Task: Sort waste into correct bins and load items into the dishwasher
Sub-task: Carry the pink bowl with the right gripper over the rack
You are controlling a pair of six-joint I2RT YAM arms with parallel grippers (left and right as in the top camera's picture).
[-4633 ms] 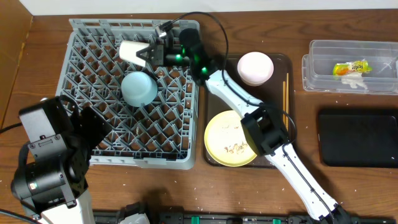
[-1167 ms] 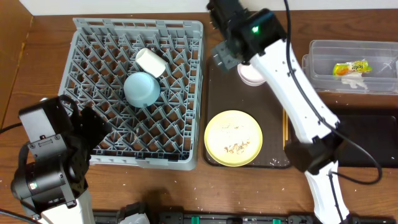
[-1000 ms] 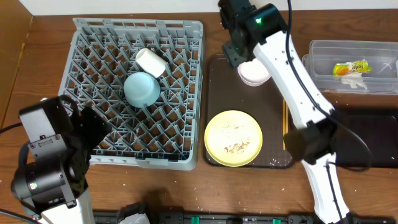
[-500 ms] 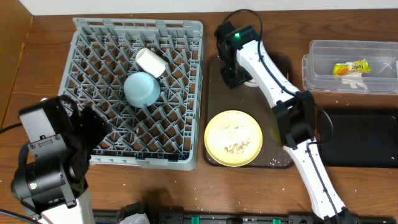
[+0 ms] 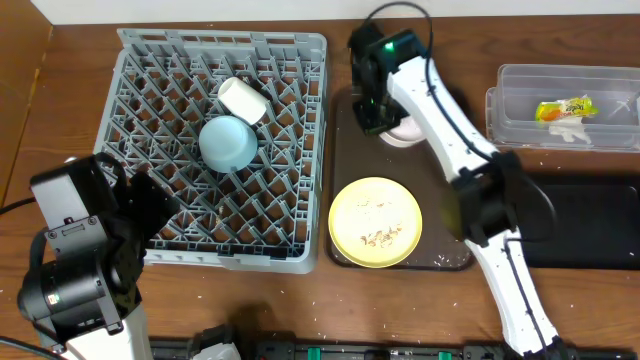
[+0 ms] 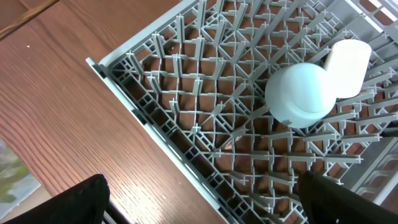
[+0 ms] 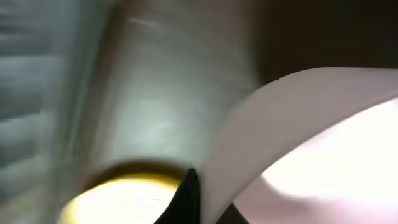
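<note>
The white bowl (image 5: 406, 131) is held above the back of the dark brown tray (image 5: 350, 160). My right gripper (image 5: 378, 112) is on the bowl's left rim and shut on it. In the right wrist view a black finger (image 7: 186, 198) presses against the bowl's wall (image 7: 298, 124), with the pale yellow plate (image 7: 118, 199) blurred behind. The plate (image 5: 375, 222) lies at the tray's front with crumbs on it. The light blue bowl (image 5: 228, 143) and the pinkish-white cup (image 5: 243, 99) rest in the grey dishwasher rack (image 5: 220, 45). My left gripper (image 6: 205, 214) hangs open over the rack's near edge.
A clear bin (image 5: 520, 125) at the right holds the yellow-green and orange wrapper (image 5: 564, 110). A black bin (image 5: 590, 225) lies in front of it, partly under my right arm. The left arm's base (image 5: 85, 265) stands at the rack's front left.
My right gripper has dropped from above the tray's back edge onto the white bowl's left rim, and its jaws have closed there. The left arm has not moved.
</note>
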